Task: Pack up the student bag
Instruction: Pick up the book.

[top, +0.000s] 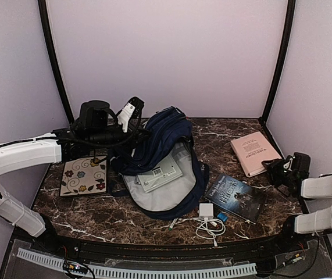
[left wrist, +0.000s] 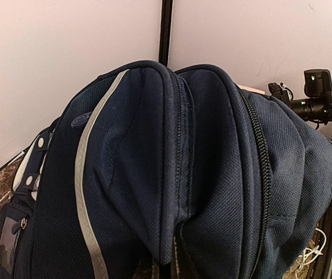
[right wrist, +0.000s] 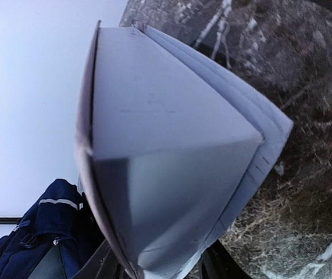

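Seeing backpack [top: 164, 152] mid-table [top: 224, 139], lying flat, main pocket gaping toward the near edge, grey lining showing. At the bag's far end, left gripper [top: 132, 114] clamped tight on the navy top fabric, holding that flap bunched up off the tabletop. Left wrist view full of folded navy cloth with a pale stripe, folds converging at bottom centre. Inside the open pocket: white booklet [top: 160, 173] flat on the lining. Just beside the bag on its left: flowered cream mat [top: 84, 175]. Near the bag on its right: dark-cover book [top: 236, 196]. Nearer the front edge: white charger [top: 206, 210] with coiled white cable [top: 212, 228], right by the bag's front rim; can't tell if touching. Far right on the tabletop: pink book [top: 253, 152], with right gripper [top: 279, 170] at its near right corner. In right wrist view, that corner sitting between the fingers [right wrist: 219, 266], jaws partly apart on either side. Actually pinching the book, not only straddling it.
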You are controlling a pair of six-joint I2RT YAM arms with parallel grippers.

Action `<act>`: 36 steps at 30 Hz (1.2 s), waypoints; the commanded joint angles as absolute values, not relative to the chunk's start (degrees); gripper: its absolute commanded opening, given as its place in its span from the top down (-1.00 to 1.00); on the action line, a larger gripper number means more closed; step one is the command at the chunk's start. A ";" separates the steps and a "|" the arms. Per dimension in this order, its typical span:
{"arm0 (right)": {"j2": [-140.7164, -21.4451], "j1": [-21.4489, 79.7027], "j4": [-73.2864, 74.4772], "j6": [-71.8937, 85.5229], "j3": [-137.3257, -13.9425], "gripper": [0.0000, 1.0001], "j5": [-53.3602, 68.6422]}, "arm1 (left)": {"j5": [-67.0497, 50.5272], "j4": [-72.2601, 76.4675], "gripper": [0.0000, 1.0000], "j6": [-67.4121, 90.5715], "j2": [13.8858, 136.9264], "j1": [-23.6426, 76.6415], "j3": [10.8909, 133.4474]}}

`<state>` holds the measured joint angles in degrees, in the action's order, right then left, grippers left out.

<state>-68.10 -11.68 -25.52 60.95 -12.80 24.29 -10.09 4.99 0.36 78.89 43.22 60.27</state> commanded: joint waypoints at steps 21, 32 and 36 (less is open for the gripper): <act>-51.26 -11.43 8.50 42.31 -32.14 0.82 31.80 | -10.64 12.57 1.00 -1.58 75.76 42.91 63.37; -54.34 -11.43 49.67 24.04 -58.08 0.84 34.09 | -10.63 12.55 1.00 -1.58 76.20 42.89 63.37; -56.21 -11.25 63.35 19.92 -74.51 0.83 28.14 | -10.30 12.43 1.00 -1.90 76.18 42.93 63.44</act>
